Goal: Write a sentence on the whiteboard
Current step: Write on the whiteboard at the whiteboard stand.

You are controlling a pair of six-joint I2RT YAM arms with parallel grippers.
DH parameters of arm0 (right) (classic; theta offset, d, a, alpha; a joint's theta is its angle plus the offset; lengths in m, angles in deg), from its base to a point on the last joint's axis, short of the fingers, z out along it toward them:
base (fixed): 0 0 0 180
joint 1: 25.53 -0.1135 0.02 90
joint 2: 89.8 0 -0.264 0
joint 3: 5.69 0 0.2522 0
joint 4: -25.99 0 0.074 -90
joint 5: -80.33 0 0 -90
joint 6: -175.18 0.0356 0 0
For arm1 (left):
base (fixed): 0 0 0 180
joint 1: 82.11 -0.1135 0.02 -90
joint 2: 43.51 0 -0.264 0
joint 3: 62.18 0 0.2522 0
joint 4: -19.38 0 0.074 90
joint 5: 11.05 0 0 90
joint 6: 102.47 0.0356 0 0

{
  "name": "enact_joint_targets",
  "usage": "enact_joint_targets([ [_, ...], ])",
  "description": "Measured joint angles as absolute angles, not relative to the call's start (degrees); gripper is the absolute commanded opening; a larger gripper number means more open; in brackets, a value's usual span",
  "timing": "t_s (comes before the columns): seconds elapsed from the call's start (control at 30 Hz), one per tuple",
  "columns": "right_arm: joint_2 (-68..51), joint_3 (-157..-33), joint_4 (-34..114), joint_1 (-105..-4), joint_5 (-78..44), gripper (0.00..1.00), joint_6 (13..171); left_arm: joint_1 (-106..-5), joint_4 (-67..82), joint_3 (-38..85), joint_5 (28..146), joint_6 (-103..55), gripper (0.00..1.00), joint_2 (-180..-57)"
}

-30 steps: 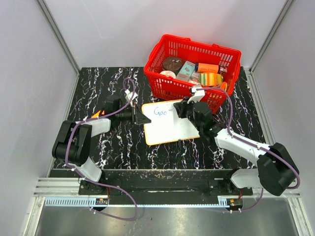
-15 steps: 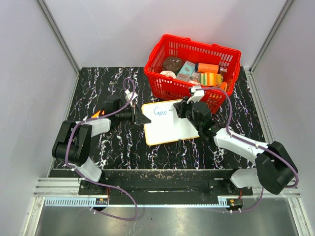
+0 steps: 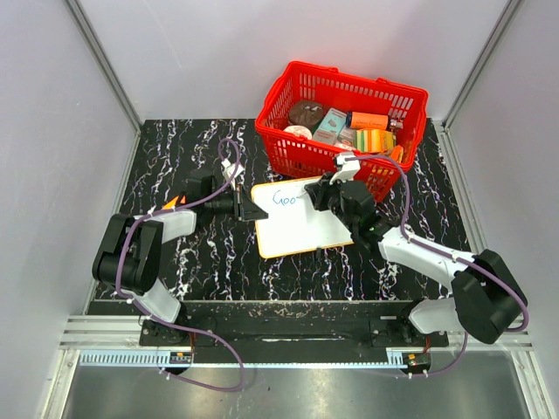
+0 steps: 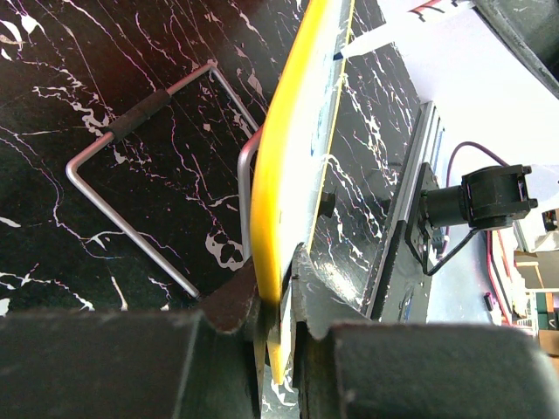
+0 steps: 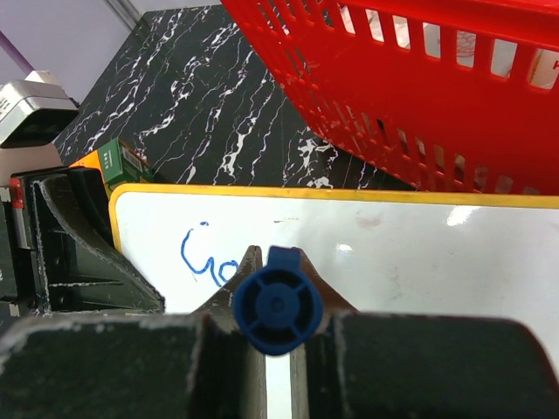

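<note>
The writing can be made out from above. In the right wrist view the right claw (image 5: 278, 345) is clenched on a blue marker (image 5: 278, 300), seen end-on, so that its round blue end hides the marker's tip and covers part of the blue handwritten lettering (image 5: 206, 257); only "Go" shows beside the fingers. From above the lettering reads "Goo", small and thin, and nothing more can be seen. The left wrist view shows the flat white whiteboard with rounded corners and a thin yellow-orange rim (image 4: 288, 157) almost edge-on, so its face cannot be read there; a bent silver wire frame (image 4: 131, 205) lies just beside it on the black, white-veined marble table (image 4: 61, 70), and whether the frame is joined to the whiteboard cannot be told. The whiteboard lies in the middle of the table, between the two arms and just in front of a red plastic mesh basket (image 3: 413, 118) holding assorted packets too small to name. The left claw (image 4: 275, 301) is clamped on the whiteboard's left edge, one finger on each face of the yellow rim. The right claw is over the whiteboard's far part, just right of the lettering and close beside the basket's near wall.
</note>
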State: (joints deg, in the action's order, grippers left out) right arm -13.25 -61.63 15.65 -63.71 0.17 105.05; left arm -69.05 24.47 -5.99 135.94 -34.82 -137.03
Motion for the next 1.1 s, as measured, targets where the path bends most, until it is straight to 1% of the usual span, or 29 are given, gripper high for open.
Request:
enact_joint_targets([
  [0.6,-14.3,-60.4,17.0,-63.7,-1.7,0.00,104.9,-69.0,24.5,-6.0,135.9,-34.8,0.00,-137.0],
  [1.1,-15.0,-60.2,18.3,-63.7,-0.2,0.00,104.6,-68.9,24.3,-5.6,136.0,-34.8,0.00,-137.4],
])
